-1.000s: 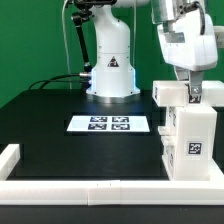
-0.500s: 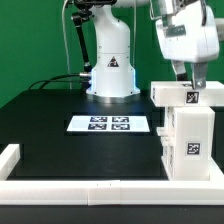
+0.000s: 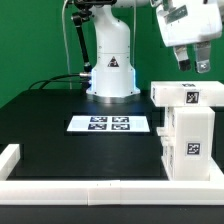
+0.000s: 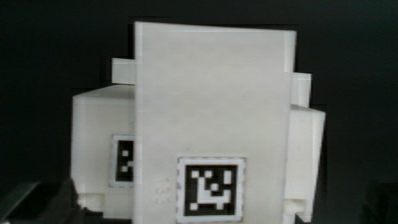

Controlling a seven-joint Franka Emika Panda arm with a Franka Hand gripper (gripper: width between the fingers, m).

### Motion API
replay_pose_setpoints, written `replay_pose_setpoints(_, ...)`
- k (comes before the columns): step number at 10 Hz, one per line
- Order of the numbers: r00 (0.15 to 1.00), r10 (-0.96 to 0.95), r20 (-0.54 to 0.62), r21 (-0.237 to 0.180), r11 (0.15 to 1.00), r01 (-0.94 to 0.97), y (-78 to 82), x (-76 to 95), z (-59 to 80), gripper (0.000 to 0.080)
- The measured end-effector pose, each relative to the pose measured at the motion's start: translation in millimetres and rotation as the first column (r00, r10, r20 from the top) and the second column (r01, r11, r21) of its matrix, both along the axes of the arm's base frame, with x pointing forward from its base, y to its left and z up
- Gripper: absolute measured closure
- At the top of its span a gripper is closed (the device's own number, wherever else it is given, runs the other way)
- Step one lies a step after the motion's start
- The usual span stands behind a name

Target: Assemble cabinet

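The cabinet (image 3: 190,138) is a tall white box standing upright at the exterior view's right, with square tags on its front and side. A flat white panel (image 3: 185,94) with a tag lies across its top and overhangs toward the exterior view's left. My gripper (image 3: 192,64) hangs above the panel, clear of it, open and empty. In the wrist view the panel (image 4: 214,110) with its tag fills the middle, with the cabinet body (image 4: 98,130) beneath it. My fingertips barely show there.
The marker board (image 3: 110,124) lies flat on the black table in front of the robot base (image 3: 110,62). White border rails run along the front edge (image 3: 90,188) and the left corner (image 3: 8,158). Black cables trail at the back left.
My gripper has let go of the flat panel and risen straight up off it. The panel stays lying on top of the cabinet.
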State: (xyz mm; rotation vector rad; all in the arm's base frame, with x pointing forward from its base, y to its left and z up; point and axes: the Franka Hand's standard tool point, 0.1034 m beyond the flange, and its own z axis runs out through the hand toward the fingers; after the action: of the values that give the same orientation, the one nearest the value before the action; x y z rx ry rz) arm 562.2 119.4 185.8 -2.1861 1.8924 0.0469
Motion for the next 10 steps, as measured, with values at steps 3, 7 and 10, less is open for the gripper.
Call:
replay_pose_setpoints(3,0.883,0.469,0.023,-0.124,0.877,-0.463,10.3,5.6,1.2,0.0002)
replay_pose_setpoints(7,0.584,0.812,0.001,-0.154,0.577,-0.802,11.9,14.5,1.0,0.0002)
replay_pose_setpoints(10,0.412,0.911,0.008,-0.185,0.406,-0.895,11.6,14.3,0.5,0.0002)
